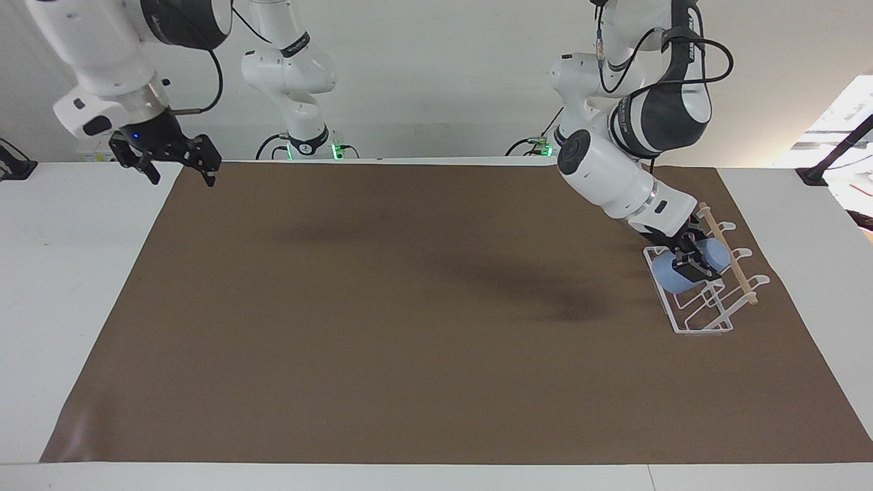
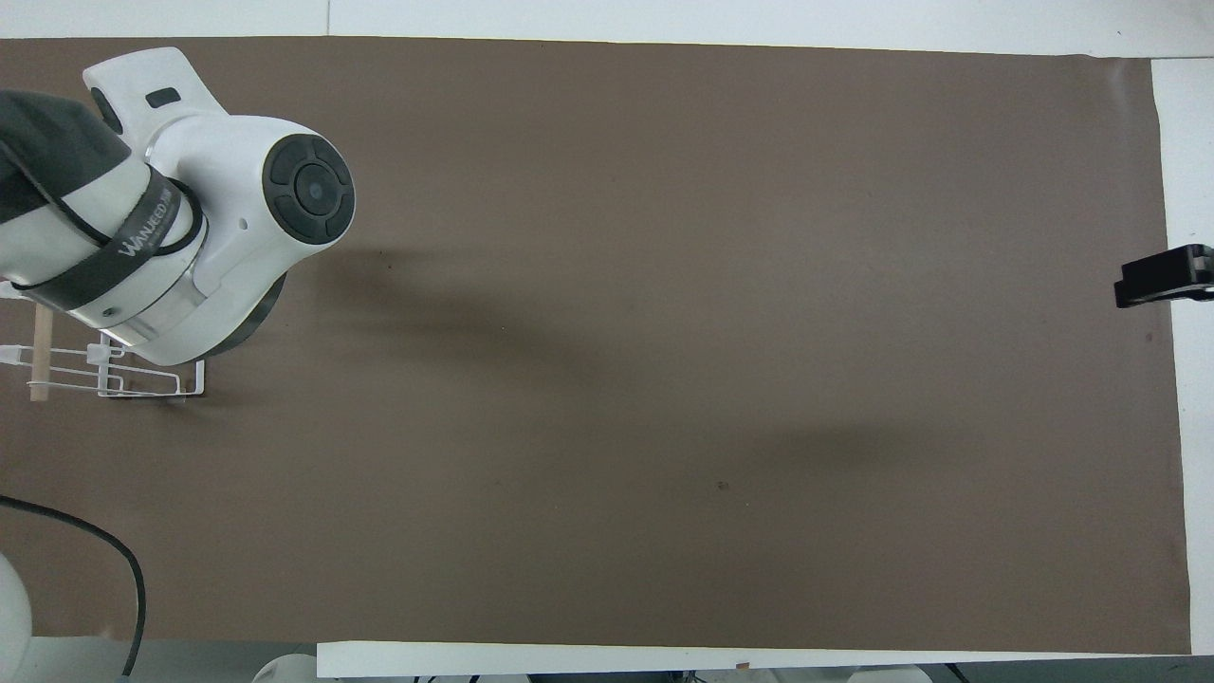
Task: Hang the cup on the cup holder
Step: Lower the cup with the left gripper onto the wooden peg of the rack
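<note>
The light-blue cup is held tilted in the air close to the white wire cup holder, just below its wooden rod. My left gripper is shut on the cup, reaching down from the robots' end. I cannot tell whether a prong is inside the cup. In the overhead view the left arm hides the cup and its gripper; only part of the cup holder shows. My right gripper is open and empty, raised over the mat's edge at the right arm's end; it also shows in the overhead view.
A brown mat covers most of the white table. The cup holder stands near the mat's edge at the left arm's end.
</note>
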Motion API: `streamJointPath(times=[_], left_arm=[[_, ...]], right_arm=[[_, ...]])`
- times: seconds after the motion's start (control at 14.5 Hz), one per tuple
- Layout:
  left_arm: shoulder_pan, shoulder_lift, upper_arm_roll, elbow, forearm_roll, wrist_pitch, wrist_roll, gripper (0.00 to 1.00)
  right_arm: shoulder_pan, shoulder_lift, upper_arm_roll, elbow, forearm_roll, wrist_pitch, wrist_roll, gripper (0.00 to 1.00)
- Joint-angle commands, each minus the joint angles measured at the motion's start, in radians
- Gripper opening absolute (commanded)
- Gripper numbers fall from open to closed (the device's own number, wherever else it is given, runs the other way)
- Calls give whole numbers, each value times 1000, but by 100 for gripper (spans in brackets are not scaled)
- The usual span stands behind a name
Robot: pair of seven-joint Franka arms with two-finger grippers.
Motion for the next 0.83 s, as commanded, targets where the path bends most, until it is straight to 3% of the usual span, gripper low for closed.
streamJointPath(times=[0.0,0.21,0.48,0.76], left_arm=[[18,-1,-8,-29,99,-12,52,0],[36,-1,-7,-96,213,-21,55,0],[87,1,-8,-103,239,5,52,0],[121,-5,-10,-188,236,48,46,0]], right_arm=[[-20,26,17,60,-28,-69,11,100],[-1,12,22,29,-25,-130,11,100],[42,11,17,30,-21,-132,7,100],[29,11,6,24,-4,-141,3,100]])
